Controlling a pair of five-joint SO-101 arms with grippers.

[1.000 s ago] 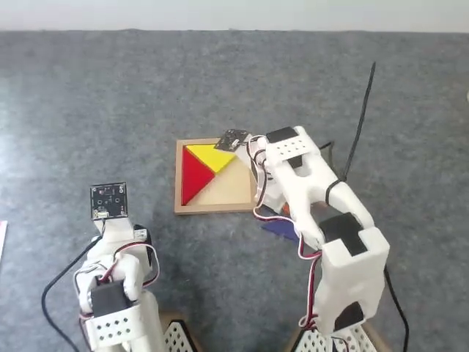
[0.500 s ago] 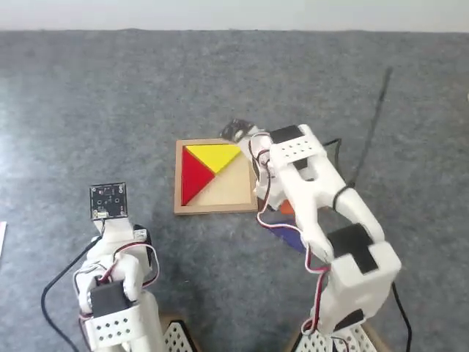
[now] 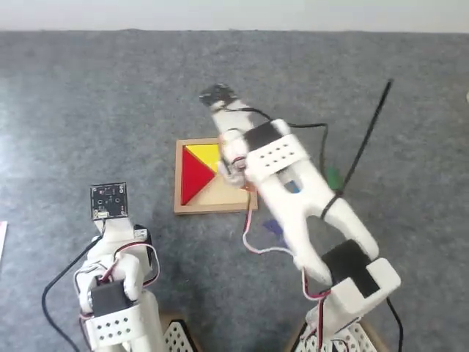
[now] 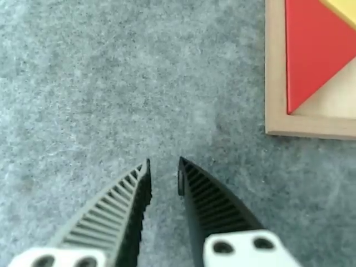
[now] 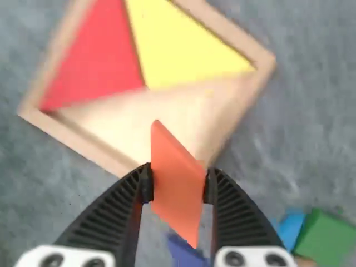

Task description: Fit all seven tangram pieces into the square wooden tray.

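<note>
Done: red triangle (image 3: 192, 176), yellow triangle (image 3: 204, 155) in tray (image 3: 178, 183) | your right jaws hold orange piece (image 5: 175, 192) | left jaws narrowly apart, empty | five to go

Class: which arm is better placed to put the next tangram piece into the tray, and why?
Right. The right gripper holds the flat orange piece at the square wooden tray; the left gripper sits empty over grey carpet beside it.

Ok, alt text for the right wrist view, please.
The right gripper is shut on an orange piece, over bare wood of the tray. A red triangle and a yellow triangle sit in it; a blue piece and a green piece lie on the mat outside.
</note>
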